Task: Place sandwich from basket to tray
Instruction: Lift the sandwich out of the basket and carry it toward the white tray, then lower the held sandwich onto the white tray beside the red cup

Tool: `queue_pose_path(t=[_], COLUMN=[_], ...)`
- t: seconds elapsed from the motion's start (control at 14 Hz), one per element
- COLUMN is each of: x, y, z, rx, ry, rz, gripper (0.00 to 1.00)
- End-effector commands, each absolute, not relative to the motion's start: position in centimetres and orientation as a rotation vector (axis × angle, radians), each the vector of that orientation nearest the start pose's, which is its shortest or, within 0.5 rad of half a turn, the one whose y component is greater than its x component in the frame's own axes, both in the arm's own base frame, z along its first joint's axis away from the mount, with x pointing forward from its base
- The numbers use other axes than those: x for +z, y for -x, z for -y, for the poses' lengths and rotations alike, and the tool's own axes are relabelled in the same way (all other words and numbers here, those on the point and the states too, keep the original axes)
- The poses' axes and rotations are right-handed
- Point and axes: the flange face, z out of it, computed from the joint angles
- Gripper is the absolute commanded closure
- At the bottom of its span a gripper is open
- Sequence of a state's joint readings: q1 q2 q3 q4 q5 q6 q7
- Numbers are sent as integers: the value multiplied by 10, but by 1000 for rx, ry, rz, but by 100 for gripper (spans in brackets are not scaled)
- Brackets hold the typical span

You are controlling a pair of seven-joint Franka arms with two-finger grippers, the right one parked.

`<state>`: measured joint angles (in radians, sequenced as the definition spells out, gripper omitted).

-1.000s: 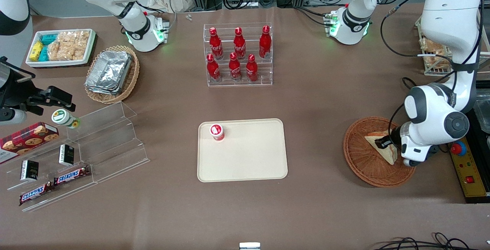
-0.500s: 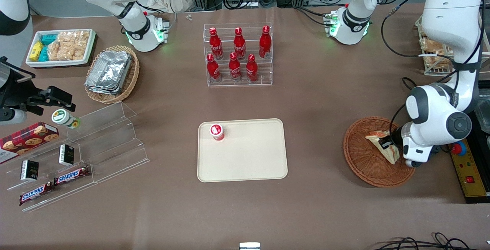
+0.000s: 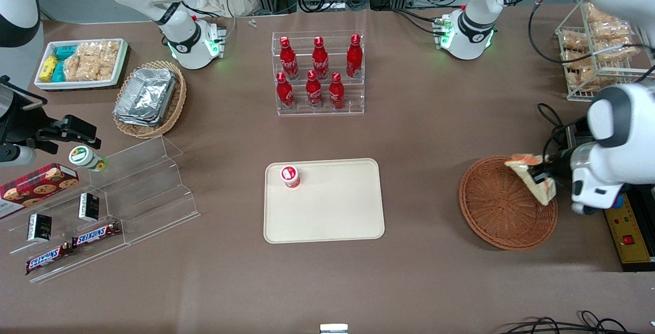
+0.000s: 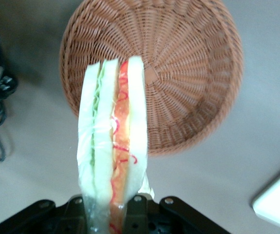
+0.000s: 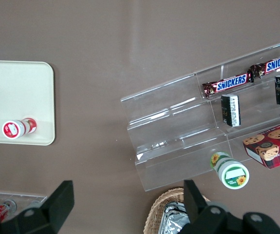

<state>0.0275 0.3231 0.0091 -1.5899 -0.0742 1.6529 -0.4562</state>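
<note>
gripper fingers pinch the sandwich, a wrapped white-bread wedge. it hangs above the round woven wicker basket.

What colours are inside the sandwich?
Orange-red and green, between white bread. The left wrist view shows it best: sandwich, held by the gripper above the basket.

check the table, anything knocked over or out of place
Nothing stands out: a small green-lidded bottle stands upright on the clear stepped display. The gripper holds the sandwich above the basket; the tray carries an upright red-lidded bottle.
</note>
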Motion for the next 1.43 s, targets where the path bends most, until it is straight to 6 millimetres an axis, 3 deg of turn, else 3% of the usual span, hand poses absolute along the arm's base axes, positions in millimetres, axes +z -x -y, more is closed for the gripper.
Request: queue_pose_path(t=[0.0,0.29,0.5,0.57,0.71,0.79,0.93,1.07,1.36], x=[472,475,476,477,479,470,459,425,353], y=[-633,-623,-610,-601,-591,-595,-592,-598,-615], z=[38,113,184,212,251,258,291,313,330], rx=[439,474,434,423,384,385,309,293,313], ry=[3062,3095,3100,3097,3121,3137,3167,3187,3229], rz=[692,572,366,292,175,194,123,89,104], gripper=[87,87,88,100,100,100,100,100,100])
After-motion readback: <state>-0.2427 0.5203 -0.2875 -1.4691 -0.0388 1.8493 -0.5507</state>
